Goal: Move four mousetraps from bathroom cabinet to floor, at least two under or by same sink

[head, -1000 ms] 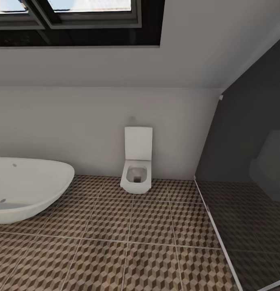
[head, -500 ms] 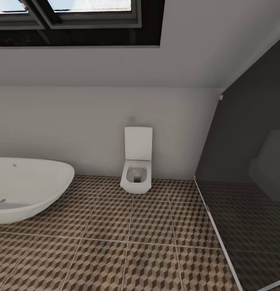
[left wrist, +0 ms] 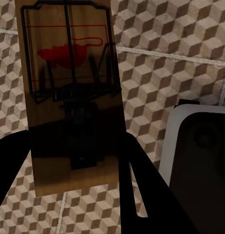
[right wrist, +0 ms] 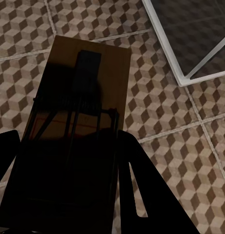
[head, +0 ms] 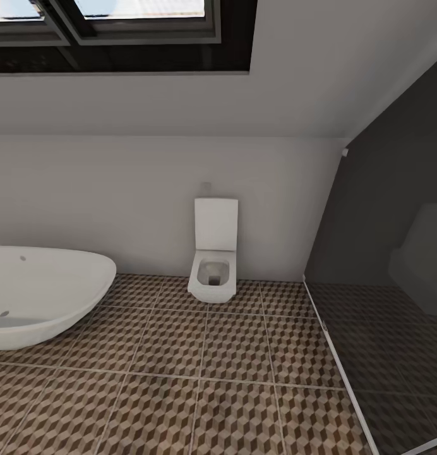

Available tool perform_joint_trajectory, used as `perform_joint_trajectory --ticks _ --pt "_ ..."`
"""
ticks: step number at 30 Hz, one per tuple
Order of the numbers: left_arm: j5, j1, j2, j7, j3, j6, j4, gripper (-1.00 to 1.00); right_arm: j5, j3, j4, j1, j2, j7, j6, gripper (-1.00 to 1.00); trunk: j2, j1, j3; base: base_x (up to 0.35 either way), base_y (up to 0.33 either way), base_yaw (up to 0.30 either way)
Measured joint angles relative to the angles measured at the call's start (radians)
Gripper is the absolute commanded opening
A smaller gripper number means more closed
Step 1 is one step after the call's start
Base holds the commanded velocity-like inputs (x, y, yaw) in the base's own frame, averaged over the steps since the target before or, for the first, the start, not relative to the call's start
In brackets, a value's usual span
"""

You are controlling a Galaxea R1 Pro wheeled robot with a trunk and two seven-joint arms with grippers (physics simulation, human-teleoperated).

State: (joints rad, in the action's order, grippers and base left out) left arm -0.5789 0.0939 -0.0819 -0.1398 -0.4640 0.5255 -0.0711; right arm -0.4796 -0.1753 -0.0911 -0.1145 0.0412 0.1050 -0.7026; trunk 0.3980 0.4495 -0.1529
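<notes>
Each tool grips a mousetrap: left tool holds one mousetrap, right tool another; light, stiff boards, best pinched by the bare wooden end.

Right gripper holding a mousetrap over the tiled floor.

The right gripper has its two dark fingers closed on either side of a mousetrap, a flat tan wooden board lying in shadow between them. A dark wire frame and a dark block sit on the board's face, with a thin red outline faintly visible. Beneath lies the floor, tiled in a brown, beige and white cube pattern with pale grout lines. At one corner a white frame borders a dark grey glass panel, set against the tiles.
</notes>
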Motion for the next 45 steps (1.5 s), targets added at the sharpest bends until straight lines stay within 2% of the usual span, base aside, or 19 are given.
perform_joint_trajectory --ticks 45 --pt "0.0 0.0 0.0 0.0 0.0 0.0 0.0 -1.0 0.0 0.0 0.0 0.0 0.0 0.0 0.0 -1.0 0.0 0.0 0.0 0.0 0.0 0.0"
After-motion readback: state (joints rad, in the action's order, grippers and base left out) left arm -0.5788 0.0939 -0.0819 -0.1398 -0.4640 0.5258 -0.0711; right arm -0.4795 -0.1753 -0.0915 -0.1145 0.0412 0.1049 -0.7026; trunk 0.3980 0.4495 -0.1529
